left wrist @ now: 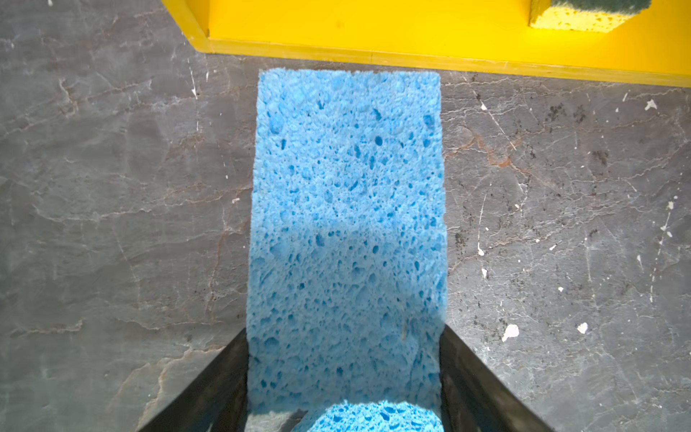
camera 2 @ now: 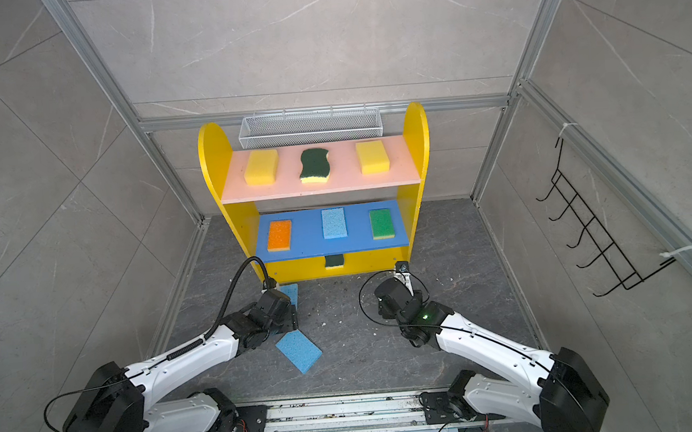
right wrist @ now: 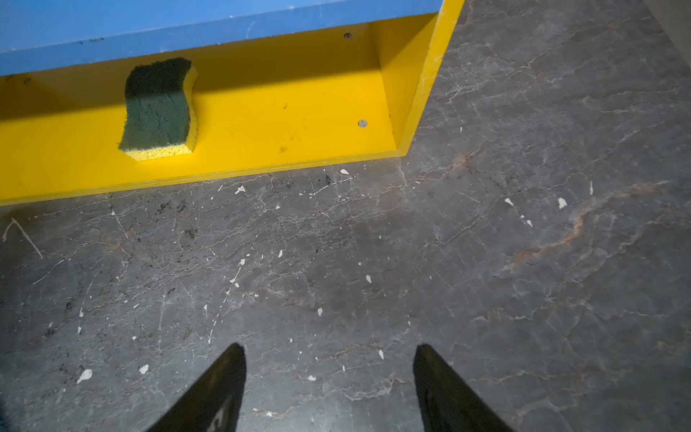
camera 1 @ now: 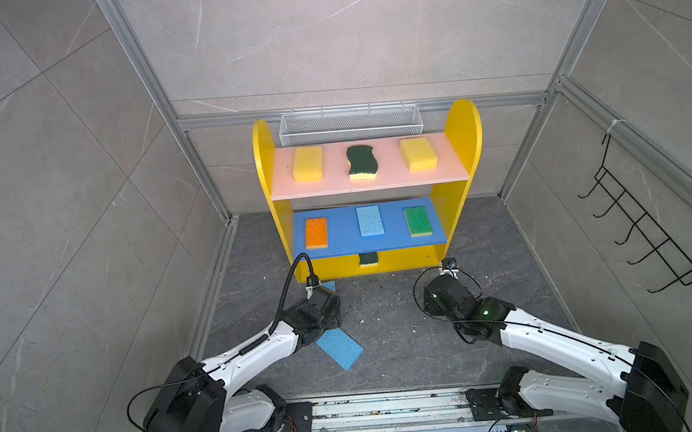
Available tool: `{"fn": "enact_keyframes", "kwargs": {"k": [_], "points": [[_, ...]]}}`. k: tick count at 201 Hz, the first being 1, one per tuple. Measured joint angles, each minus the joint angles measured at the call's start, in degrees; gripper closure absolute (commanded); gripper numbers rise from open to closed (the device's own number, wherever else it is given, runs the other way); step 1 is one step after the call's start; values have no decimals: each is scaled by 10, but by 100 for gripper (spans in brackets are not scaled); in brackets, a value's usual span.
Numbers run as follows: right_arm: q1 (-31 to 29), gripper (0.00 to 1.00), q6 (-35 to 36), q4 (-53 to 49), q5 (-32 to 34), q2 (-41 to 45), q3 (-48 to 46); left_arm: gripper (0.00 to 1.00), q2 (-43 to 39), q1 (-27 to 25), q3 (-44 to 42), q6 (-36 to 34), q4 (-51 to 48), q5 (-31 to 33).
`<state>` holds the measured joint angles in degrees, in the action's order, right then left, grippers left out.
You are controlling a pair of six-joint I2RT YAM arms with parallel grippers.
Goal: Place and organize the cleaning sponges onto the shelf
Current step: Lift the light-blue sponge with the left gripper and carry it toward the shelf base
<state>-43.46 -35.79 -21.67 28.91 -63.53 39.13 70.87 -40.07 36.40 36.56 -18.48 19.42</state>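
Left wrist; light blue sponge [left wrist: 347, 209] clamped in left claw [left wrist: 344, 331]

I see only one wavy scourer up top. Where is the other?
In both top views the second scourer lies mid-width on the yellow base of the shelf, half hidden under the blue board.

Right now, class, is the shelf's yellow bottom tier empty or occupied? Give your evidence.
Occupied: one wavy green scourer lies flat on the yellow base, beneath the blue board.

Mesh basket [camera 1: 350, 130], black hook rack [camera 1: 667, 239]
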Motion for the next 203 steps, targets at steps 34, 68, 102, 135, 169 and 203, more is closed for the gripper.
{"fn": "enact_keyframes", "kwargs": {"k": [34, 68, 102, 135, 169, 203], "points": [[0, 27, -4, 0, 0, 3, 0, 27, 27, 6, 30, -20, 5, 10], [0, 27, -4, 0, 0, 7, 0, 27, 54, 17, 43, -39, 31, 30], [0, 27, -4, 0, -2, 7, 0, 27, 72, 33, 44, -56, 67, 59], [0, 27, -6, 1, -6, 6, 0, 27, 73, 46, 42, -79, 124, 74], [0, 27, -9, 7, -16, -1, 0, 27, 85, 59, 42, -100, 175, 76], [0, 27, -15, 10, -24, -10, 0, 27, 113, 75, 42, -109, 210, 75]]}}
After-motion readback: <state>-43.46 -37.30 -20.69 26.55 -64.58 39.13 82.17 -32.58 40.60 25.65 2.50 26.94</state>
